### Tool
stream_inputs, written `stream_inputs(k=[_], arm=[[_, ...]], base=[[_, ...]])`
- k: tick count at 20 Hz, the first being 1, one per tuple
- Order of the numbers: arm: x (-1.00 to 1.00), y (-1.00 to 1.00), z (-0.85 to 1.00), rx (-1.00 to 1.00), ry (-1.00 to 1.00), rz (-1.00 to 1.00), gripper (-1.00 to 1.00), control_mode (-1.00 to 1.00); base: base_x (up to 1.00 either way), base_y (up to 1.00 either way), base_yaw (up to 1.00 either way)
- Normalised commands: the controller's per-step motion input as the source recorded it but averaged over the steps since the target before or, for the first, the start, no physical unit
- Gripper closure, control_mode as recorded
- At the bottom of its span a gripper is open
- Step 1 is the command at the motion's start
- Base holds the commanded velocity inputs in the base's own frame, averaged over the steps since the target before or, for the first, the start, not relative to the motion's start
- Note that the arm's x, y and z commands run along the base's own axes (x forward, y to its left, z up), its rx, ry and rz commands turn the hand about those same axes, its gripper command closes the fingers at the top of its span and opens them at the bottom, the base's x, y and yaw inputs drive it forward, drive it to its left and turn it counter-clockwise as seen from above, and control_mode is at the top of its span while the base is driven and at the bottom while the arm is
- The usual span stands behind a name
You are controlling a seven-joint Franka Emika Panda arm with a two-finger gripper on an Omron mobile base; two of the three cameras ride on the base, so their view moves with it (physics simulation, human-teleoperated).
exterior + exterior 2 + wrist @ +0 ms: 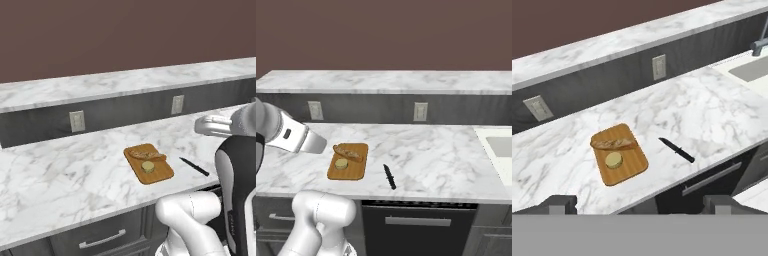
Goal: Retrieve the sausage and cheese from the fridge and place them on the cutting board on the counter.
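The cutting board (161, 175) (354, 173) (633, 167) lies flat on the white marble counter (60, 170) (431, 150) (702, 110), near its front edge. On the board rests the cheese (148, 166) (341, 163) (614, 160), a round yellowish puck. Behind it on the board lies the sausage, a longer tan bread-like piece (147, 155) (349, 152) (614, 144). My gripper (642, 204) hangs open well above and in front of the board, with nothing between its fingers. The fridge is out of view.
A black knife (195, 167) (389, 176) (677, 150) lies on the counter right of the board. A sink (500, 146) (751, 70) with a faucet (759, 46) sits at the far right. Outlets (77, 121) (420, 111) are on the dark back wall under the raised ledge.
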Motion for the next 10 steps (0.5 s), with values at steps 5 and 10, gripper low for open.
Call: stream_inputs(k=[5,10], arm=[[0.00,0.00,0.00,0.00,0.00,0.00,-1.00,1.00],[0.00,0.00,0.00,0.00,0.00,0.00,-1.00,1.00]], base=[[-0.90,-0.04,-0.14],[-0.89,-0.01,-0.43]])
